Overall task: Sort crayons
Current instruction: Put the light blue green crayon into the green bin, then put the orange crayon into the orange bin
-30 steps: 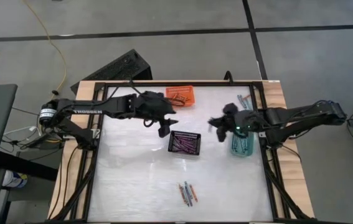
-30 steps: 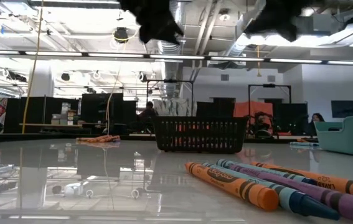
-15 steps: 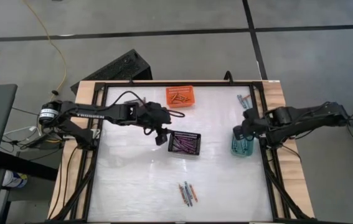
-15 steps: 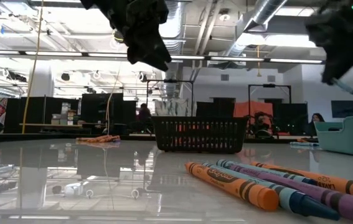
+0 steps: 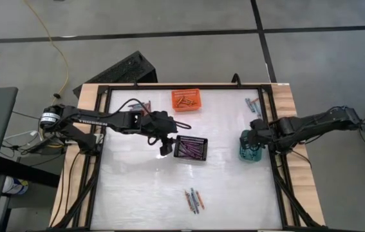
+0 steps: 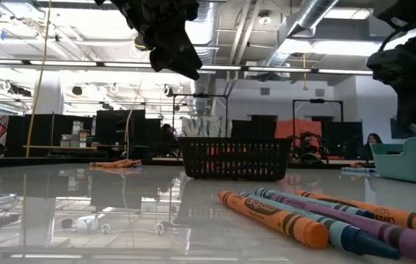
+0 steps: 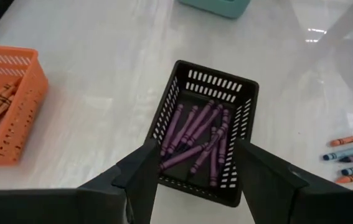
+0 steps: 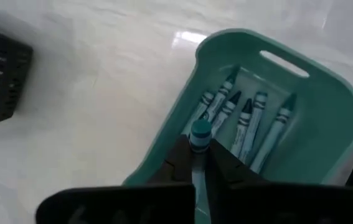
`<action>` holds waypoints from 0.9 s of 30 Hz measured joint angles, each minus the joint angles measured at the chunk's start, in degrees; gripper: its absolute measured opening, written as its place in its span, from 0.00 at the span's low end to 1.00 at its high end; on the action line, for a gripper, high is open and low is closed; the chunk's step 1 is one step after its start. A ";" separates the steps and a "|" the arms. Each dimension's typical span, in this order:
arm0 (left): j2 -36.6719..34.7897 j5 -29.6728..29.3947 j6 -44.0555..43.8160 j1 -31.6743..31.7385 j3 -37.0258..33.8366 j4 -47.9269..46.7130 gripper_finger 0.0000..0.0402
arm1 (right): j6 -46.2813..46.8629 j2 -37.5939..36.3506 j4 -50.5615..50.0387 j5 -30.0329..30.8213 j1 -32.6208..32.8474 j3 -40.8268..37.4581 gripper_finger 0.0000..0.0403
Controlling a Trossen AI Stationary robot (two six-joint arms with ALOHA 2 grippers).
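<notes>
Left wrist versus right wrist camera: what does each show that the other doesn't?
Only the left wrist view shows the orange basket and loose crayons on the table.

Only the right wrist view shows the right tool gripping a teal crayon over the teal basket, with more teal crayons inside.

Both show the black and teal baskets.

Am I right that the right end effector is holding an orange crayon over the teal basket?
Not quite: the crayon in the right end effector is teal-blue, not orange, as the right wrist view shows. It is indeed over the teal basket.
</notes>
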 joint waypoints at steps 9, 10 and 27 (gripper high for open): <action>0.00 -0.16 -0.01 0.04 0.02 -0.34 0.48 | -0.01 0.02 0.01 1.12 -1.49 0.00 0.25; 0.00 -0.16 0.00 0.04 0.02 -0.34 0.48 | -0.02 0.02 0.01 1.15 -1.48 0.00 0.27; 0.02 -13.83 1.47 11.77 0.15 -12.46 0.47 | -1.33 -0.07 2.16 1.99 0.72 0.02 0.35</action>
